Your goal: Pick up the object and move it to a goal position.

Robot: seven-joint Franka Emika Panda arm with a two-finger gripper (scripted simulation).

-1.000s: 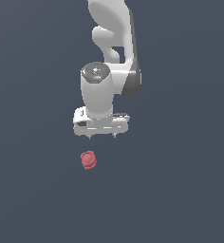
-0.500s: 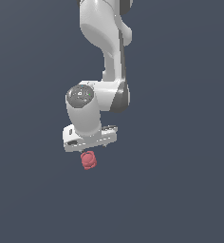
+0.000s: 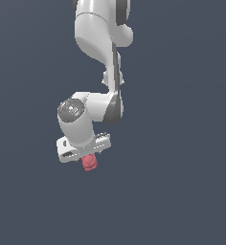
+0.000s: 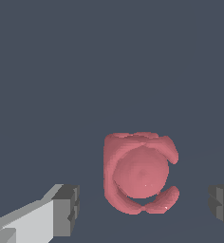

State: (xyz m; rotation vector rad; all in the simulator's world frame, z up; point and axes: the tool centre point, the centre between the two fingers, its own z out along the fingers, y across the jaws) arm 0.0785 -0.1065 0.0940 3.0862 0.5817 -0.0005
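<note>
The object is a small lumpy red-pink blob point(image 3: 89, 163) lying on the dark grey floor. In the exterior view it peeks out just below the white hand of my gripper point(image 3: 86, 154), which hangs right over it. In the wrist view the blob point(image 4: 138, 173) sits between my two dark finger pads point(image 4: 66, 210), which stand wide apart on either side of it without touching. The gripper point(image 4: 144, 209) is open and holds nothing.
The dark grey floor point(image 3: 182, 191) stretches flat all around. My white arm point(image 3: 98, 38) rises above the hand toward the top of the exterior view. No goal marker shows.
My arm has swung toward the exterior view's left and come down, from above and beside the blob to right over it. The blob has not moved.
</note>
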